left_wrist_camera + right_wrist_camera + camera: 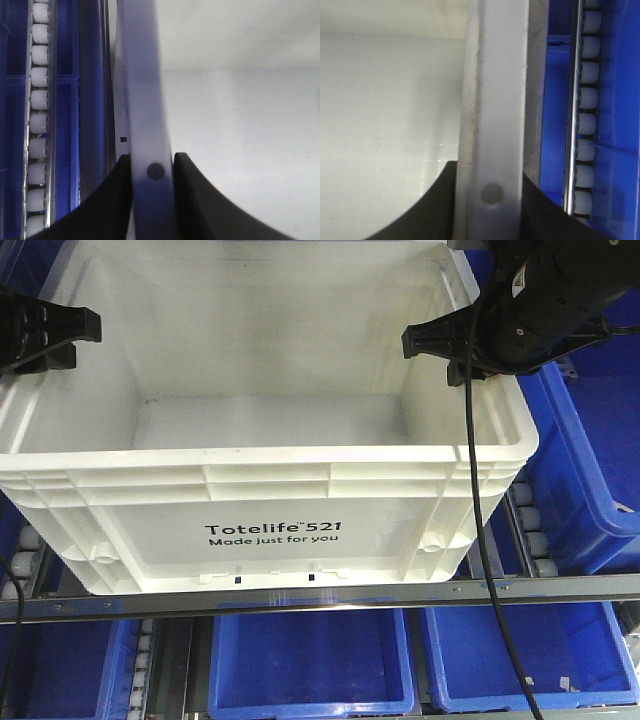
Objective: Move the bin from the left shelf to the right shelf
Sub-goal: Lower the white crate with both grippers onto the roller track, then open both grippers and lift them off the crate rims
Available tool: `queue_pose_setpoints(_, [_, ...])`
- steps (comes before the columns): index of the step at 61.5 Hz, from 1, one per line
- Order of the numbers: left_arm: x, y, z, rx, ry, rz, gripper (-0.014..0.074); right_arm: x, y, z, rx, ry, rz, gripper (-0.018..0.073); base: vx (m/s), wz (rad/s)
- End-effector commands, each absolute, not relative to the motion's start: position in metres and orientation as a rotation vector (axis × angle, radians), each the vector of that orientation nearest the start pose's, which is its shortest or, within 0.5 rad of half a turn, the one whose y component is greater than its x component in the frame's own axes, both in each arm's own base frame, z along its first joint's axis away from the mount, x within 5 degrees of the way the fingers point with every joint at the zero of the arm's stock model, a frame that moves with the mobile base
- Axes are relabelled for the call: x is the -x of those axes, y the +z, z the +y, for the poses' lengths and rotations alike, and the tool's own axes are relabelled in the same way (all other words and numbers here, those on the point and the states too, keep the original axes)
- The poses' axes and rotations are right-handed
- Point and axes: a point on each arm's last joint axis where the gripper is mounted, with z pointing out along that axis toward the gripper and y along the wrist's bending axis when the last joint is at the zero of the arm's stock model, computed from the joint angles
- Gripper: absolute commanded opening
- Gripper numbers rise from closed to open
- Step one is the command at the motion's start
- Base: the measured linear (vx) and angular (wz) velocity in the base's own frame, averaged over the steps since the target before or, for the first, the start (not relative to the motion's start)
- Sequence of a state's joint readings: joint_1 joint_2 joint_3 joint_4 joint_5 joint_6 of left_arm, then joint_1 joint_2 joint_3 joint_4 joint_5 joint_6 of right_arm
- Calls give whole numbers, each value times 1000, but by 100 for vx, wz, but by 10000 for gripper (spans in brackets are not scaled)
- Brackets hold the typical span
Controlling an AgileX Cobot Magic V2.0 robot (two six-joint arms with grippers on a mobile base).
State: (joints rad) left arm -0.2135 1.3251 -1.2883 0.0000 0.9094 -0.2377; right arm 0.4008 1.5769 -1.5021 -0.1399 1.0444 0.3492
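The white bin (270, 495), printed "Totelife 521 Made just for you", fills the front view with its inside empty. My left gripper (70, 335) reaches in over its left rim; in the left wrist view that gripper (152, 172) is shut on the rim (145, 100), one finger on each side. My right gripper (435, 340) sits over the right rim, and in the right wrist view the gripper (487, 192) is clamped on that rim (495, 90) the same way. The bin's front overhangs a metal shelf rail (320, 595).
Blue bins stand below the rail (310, 665) and at the right (590, 470). White roller tracks run beside the bin on the left (39, 125) and on the right (587, 110). A black cable (480, 540) hangs from my right arm across the bin's front corner.
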Motion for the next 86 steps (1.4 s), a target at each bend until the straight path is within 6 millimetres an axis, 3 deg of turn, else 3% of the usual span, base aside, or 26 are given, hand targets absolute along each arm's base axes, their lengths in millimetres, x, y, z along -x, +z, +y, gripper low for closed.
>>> queue_pose_setpoints(1, [-269,406,-57,6,-225,2209,149,-316,389,113,147,59,2352,83,0,0])
queue_pose_setpoints(17, [-287,403,-61,-6,-232,2130,149,-327,387,114,175,13,2291,83,0,0])
queue_pose_setpoints(29, [-310,376,-66,-41,-202,2211,149,-344,365,119,209,-40,2320,83,0,0])
queue_pose_setpoints(44, [-323,358,-69,-65,-180,2267,162,-360,339,126,230,-66,2381,104,0,0])
queue_pose_setpoints(51, [-327,351,-70,-88,-166,2292,220,-362,337,127,232,-58,2376,171,0,0])
queue_pose_setpoints(56, [-327,349,-70,-103,-157,2309,307,-362,337,128,231,-49,2372,250,0,0])
queue_pose_setpoints(64, [-324,350,-69,-122,-148,2318,464,-361,338,128,219,-25,2380,443,0,0])
queue_pose_setpoints(72, [-316,360,-67,-127,-147,2300,573,-352,353,127,203,27,2337,582,0,0])
queue_pose_setpoints(78, [-304,373,-65,-165,-132,2276,598,-342,367,124,213,50,2283,623,0,0])
queue_pose_setpoints(86, [-278,393,-61,-232,-134,2233,589,-319,367,116,249,66,2231,613,0,0])
